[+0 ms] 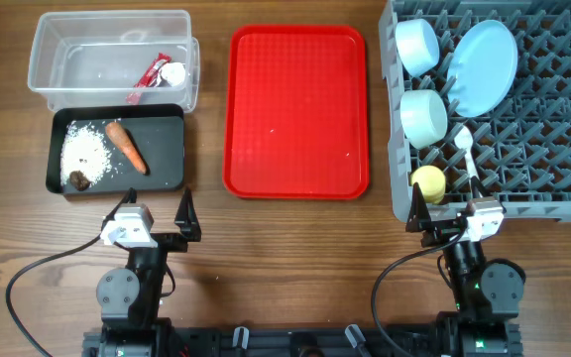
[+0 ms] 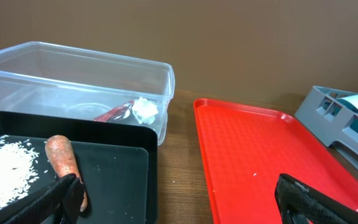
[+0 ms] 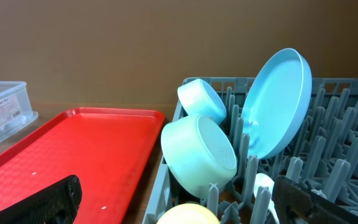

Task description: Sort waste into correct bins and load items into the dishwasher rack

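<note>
A black tray (image 1: pixel 167 112) holds a carrot (image 1: pixel 127 146), rice (image 1: pixel 85 149) and a brown scrap (image 1: pixel 77 179). A clear bin (image 1: pixel 87 50) holds a red wrapper (image 1: pixel 150 77) and a white wad (image 1: pixel 173 72). The grey dishwasher rack (image 1: pixel 553 129) holds two pale blue bowls (image 1: pixel 416 45) (image 1: pixel 424 116), a blue plate (image 1: pixel 484 67), a white spoon (image 1: pixel 467 154) and a yellow cup (image 1: pixel 427 181). My left gripper (image 1: pixel 157 210) is open and empty, just in front of the black tray. My right gripper (image 1: pixel 446 213) is open and empty at the rack's front edge.
A red tray (image 1: pixel 298 109) lies between the black tray and the rack, with a few white specks on it. Bare wooden table runs along the front. In the left wrist view the carrot (image 2: pixel 64 162) lies by the left finger.
</note>
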